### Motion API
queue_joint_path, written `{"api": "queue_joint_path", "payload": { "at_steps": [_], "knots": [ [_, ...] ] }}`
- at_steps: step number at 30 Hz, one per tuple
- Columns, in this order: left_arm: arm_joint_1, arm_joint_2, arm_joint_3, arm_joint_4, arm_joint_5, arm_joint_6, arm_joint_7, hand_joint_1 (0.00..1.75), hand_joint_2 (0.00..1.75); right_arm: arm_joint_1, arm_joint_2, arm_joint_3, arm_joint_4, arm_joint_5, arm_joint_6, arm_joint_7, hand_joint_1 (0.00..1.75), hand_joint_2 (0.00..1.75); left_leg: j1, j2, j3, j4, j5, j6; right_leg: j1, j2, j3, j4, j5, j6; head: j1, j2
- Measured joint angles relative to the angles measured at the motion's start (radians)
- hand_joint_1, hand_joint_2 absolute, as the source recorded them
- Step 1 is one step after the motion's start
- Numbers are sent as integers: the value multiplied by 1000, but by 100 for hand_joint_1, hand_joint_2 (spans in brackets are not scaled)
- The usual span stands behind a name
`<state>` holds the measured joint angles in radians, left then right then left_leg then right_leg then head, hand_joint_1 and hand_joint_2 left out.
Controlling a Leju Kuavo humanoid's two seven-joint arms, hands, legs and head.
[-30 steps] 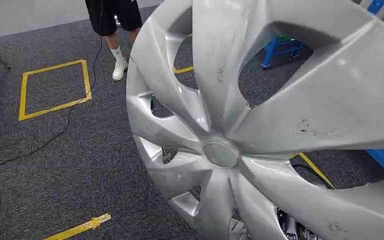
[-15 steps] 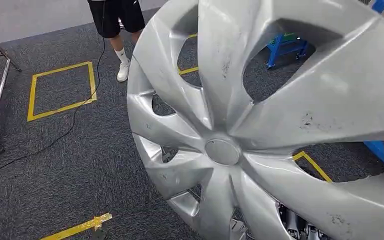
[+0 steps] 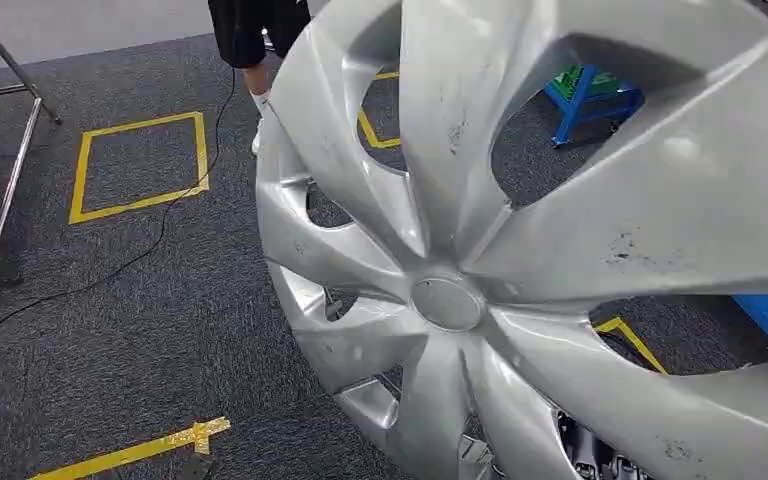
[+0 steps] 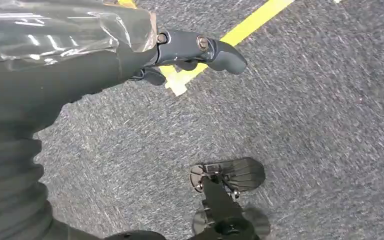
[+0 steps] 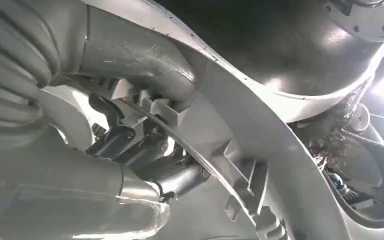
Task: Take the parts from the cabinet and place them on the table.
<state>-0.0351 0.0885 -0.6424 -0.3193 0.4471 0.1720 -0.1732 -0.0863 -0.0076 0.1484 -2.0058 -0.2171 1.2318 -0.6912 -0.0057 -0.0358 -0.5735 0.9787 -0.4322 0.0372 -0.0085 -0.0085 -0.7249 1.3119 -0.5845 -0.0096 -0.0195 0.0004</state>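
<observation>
One hubcap (image 3: 560,270), rim gripped by right hand (image 5: 130,145)

The hubcap (image 3: 560,280) looks like silver-painted plastic, satin-glossy, scuffed with dark specks; its back (image 5: 260,150), against the right robot hand (image 5: 140,150), is bare matt grey plastic with moulded clips. The left robot hand (image 4: 180,55) has smooth dark fingers, a ribbed rubbery cover and clear shiny film. Below it, the floor (image 4: 330,125) is rough grey carpet with glossy yellow tape (image 4: 250,25).
</observation>
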Motion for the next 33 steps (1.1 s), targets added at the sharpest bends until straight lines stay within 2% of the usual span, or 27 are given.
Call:
{"api": "queue_joint_path", "payload": {
  "at_steps": [1, 2, 4, 5, 6, 7, 9, 10, 11, 12, 13, 15, 16, 17, 18, 19, 20, 21, 24, 25, 26, 27, 28, 30, 31, 32, 33],
  "knots": [
    [1, 0, 0, 0, -1, 0, 1, 0, 175, 2, 0, -2, 0, 1, 0, 0, 175, 175, 1, -9, 0, 1, 0, 0, -3, 0, -9, 11, 4, 8, 0, 0],
    [1, -1, 0, 0, -2, 0, 1, 0, 175, 2, -1, -2, 0, 1, 0, 0, 175, 175, 2, -20, 0, 2, 0, -1, -7, 1, 10, -28, 25, 19, 0, 0],
    [1, -3, 0, 0, -6, 0, 1, 0, 175, 1, -1, -2, 0, 1, 0, 0, 175, 175, 7, -43, 0, 10, -4, -9, -16, 15, 94, -198, 93, 44, 0, 0],
    [1, -3, 0, 0, -6, 0, 1, 0, 175, 0, -1, -2, 0, 1, 0, 0, 175, 175, 8, -54, -4, 19, -9, -18, -25, 55, 134, -282, 114, 51, 1, 0],
    [0, -2, 0, 0, -8, 0, 1, 0, 175, 1, 0, -3, 0, 1, 0, 0, 175, 175, 3, -62, -13, 28, -13, -25, -16, 58, 139, -282, 110, 37, 5, 0],
    [2, -2, 0, 0, -8, 0, 1, 0, 175, 1, -1, -4, -2, 0, 0, 0, 175, 175, 4, -66, -18, 30, -12, -28, -16, 48, 136, -281, 114, 24, 3, 0],
    [6, -3, 0, 0, -9, 0, 2, 0, 175, 1, 1, -4, -3, 1, 0, 0, 175, 175, 10, -77, -24, 27, -8, -36, -9, 37, 135, -281, 115, 13, 4, 0],
    [8, -1, 0, 0, -9, 0, 3, 0, 175, 0, 1, -4, -3, 0, 0, 0, 175, 175, 12, -83, -25, 32, -12, -39, -19, 27, 136, -284, 118, 6, 4, 0],
    [9, -3, 0, 0, -10, 0, 3, 0, 175, -2, 2, -5, -3, 0, 0, 0, 175, 175, 10, -47, -29, 48, -23, -43, -16, 20, 139, -285, 117, 4, 3, 0],
    [7, -2, 0, 0, -11, 1, 3, 0, 175, 0, 5, -5, -5, 0, 0, 0, 175, 175, 9, -10, -52, 91, -50, -48, -15, 12, 140, -285, 116, -5, -5, 0],
    [3, -2, 0, 0, -11, 2, 3, 0, 175, 0, 5, -5, -6, 0, 0, 0, 175, 175, 11, 14, -92, 173, -92, -52, -11, 2, 141, -284, 114, -7, -5, 0],
    [2, -4, 0, 0, -13, 0, 3, 0, 175, 1, 5, -5, -6, 0, 0, 0, 175, 175, 14, 25, -171, 334, -152, -55, -5, -20, 139, -284, 112, -11, -5, 0],
    [3, -6, -1, 0, -13, 0, 4, 0, 175, 2, 5, -5, -6, 1, 0, 0, 175, 175, 14, 25, -186, 360, -151, -54, -3, -31, 139, -284, 111, -12, -5, 0],
    [4, -6, 0, 0, -14, 0, 5, 0, 175, 3, 5, -5, -6, 1, 1, 0, 175, 175, 14, 26, -176, 337, -131, -51, -1, -41, 139, -284, 110, -13, -5, 0],
    [4, -6, 0, 0, -14, 1, 5, 0, 175, 2, 5, -5, -6, 1, 1, 0, 175, 175, 14, 30, -143, 269, -94, -47, 2, -51, 140, -284, 109, -14, -5, 0],
    [3, -5, 0, 0, -14, 2, 6, 0, 175, 2, 6, -5, -6, 1, 2, 0, 175, 175, 10, 45, -89, 167, -48, -40, 4, -61, 143, -284, 108, -15, -5, 0],
    [2, -4, 0, 0, -14, 2, 6, 0, 175, 2, 7, -5, -6, 1, 2, 0, 175, 175, 2, 82, -39, 79, -16, -28, 5, -70, 146, -285, 107, -15, -5, 0],
    [-1, -2, 0, 0, -15, 3, 7, 0, 175, 3, 8, -5, -6, 1, 2, 0, 175, 175, -15, 135, -23, 44, -31, -19, 10, -78, 146, -284, 104, -11, -3, 0],
    [-3, 0, 0, 0, -16, 6, 8, 0, 175, 3, 11, -6, -7, 1, 3, 0, 175, 175, -19, 101, -29, 40, -28, -14, 7, -107, 149, -289, 101, -3, -5, 0],
    [-1, 2, 0, 0, -16, 6, 9, 0, 175, 2, 12, -6, -7, 1, 3, 0, 175, 175, -19, 86, -25, 28, -23, -8, 11, -120, 157, -293, 100, 1, -5, 0],
    [3, 0, 0, 0, -16, 6, 10, 0, 175, 2, 12, -7, -8, 1, 3, 0, 175, 175, -3, 71, 2, 10, -8, -6, 6, -99, 153, -281, 92, 5, -4, 0],
    [-2, -2, 0, -1, -17, 6, 10, 0, 175, 3, 12, -8, -9, 1, 3, 0, 175, 175, -2, 58, 5, 4, -5, -1, 5, -45, 138, -244, 72, 3, -1, 0],
    [-6, -2, 0, -1, -17, 5, 10, 0, 175, 4, 12, -11, -9, 0, 3, 0, 175, 175, -2, 45, 4, 4, -3, 2, 3, -16, 108, -178, 43, -2, 2, 0],
    [-7, -5, 0, -1, -17, 5, 10, 0, 175, 7, 11, -15, -9, 0, 4, 0, 175, 175, -2, 15, 2, 4, -3, 2, 1, 1, 28, -21, -13, -4, 6, 0],
    [-5, -5, 0, -1, -17, 5, 11, 0, 175, 10, 11, -16, -9, 1, 5, 0, 175, 175, -2, 0, 2, 5, -3, 2, 1, 1, 4, 19, -18, 0, 6, 0],
    [-3, -5, 0, -1, -18, 4, 11, 0, 175, 12, 11, -19, -9, 2, 5, 0, 175, 175, -1, -17, 3, 6, -3, 2, -1, 2, 6, 3, -1, 10, 6, 0],
    [-2, -5, 0, -1, -18, 4, 11, 0, 175, 11, 11, -21, -9, 2, 5, 0, 175, 175, 0, -32, 4, 7, -4, 0, -3, 3, 30, -56, 30, 20, 6, 0]
  ]
}}
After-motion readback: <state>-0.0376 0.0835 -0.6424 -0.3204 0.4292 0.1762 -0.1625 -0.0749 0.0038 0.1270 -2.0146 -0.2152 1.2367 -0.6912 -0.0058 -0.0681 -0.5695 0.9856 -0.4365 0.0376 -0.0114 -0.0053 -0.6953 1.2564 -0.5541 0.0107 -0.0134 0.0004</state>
